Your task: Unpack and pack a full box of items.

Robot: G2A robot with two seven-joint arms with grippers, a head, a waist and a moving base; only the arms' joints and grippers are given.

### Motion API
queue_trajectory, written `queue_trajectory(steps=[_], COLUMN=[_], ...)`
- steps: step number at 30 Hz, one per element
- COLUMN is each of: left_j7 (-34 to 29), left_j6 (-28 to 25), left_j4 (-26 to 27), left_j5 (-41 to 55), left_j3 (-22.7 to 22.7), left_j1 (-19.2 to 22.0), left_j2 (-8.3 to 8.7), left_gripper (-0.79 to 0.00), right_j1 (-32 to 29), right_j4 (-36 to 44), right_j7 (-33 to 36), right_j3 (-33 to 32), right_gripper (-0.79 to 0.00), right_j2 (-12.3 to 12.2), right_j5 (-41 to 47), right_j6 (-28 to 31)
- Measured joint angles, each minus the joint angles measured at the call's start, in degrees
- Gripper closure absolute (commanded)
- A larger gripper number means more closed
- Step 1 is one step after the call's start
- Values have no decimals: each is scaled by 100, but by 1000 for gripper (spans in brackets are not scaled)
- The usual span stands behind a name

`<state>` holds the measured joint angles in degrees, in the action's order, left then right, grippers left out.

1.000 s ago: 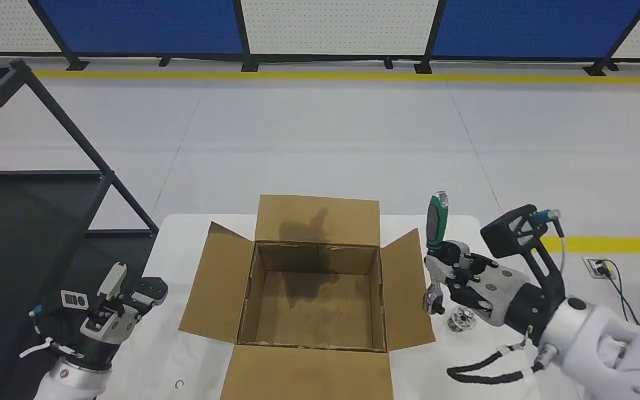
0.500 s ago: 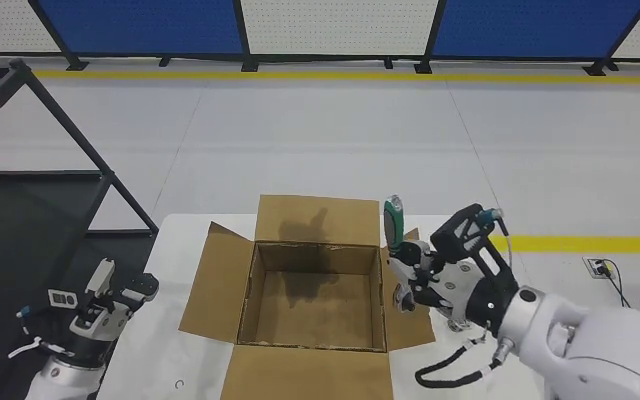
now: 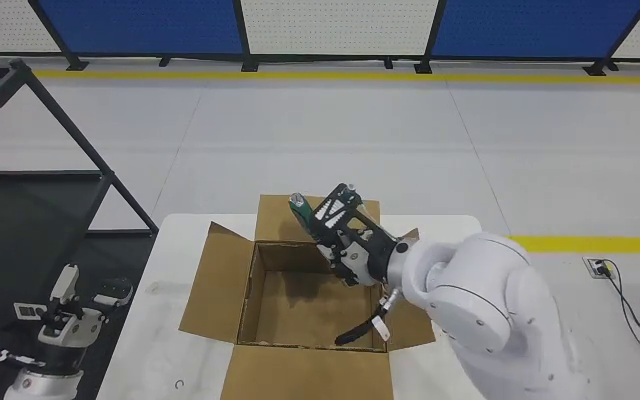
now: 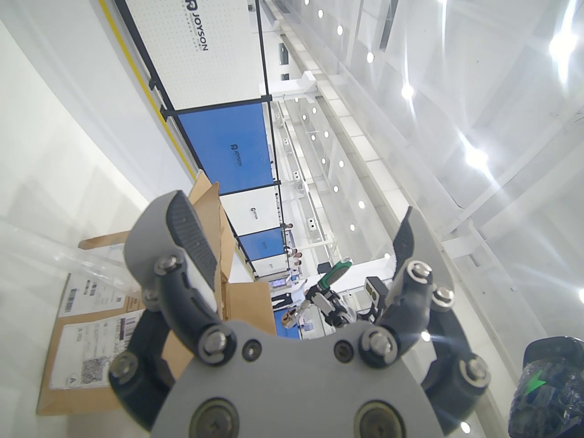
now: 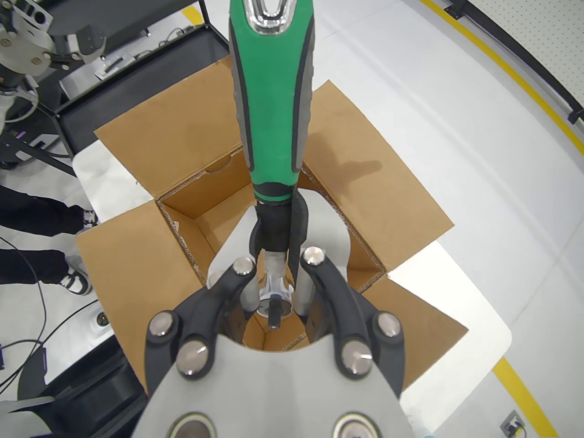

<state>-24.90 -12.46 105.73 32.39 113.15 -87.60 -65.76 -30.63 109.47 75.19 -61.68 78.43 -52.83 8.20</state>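
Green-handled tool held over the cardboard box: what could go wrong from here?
The right arm's jaws grip the green-handled tool only at its narrow neck, so the long handle could swing or slip out. Its far end sits above the back flap of the box, so it might snag the cardboard when lowered, perhaps shoving the box.

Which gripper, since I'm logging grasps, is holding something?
The right gripper: it is shut on the green-handled tool above the cardboard box. The left gripper is open and empty.
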Motion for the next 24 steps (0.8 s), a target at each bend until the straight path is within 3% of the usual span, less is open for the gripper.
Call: queue_trajectory(steps=[12, 24], left_j7=[0, 157], left_j6=[2, 21], left_j4=[1, 111], left_j5=[-1, -76], left_j3=[-2, -37], left_j1=[0, -29], left_j2=[0, -18], left_gripper=[-785, -785], right_j1=[-75, 568], right_j4=[-121, -1679], right_j7=[-53, 143], right_j3=[83, 1067], right_gripper=[0, 0], right_j2=[0, 208], right_j5=[-6, 406], right_j6=[9, -155])
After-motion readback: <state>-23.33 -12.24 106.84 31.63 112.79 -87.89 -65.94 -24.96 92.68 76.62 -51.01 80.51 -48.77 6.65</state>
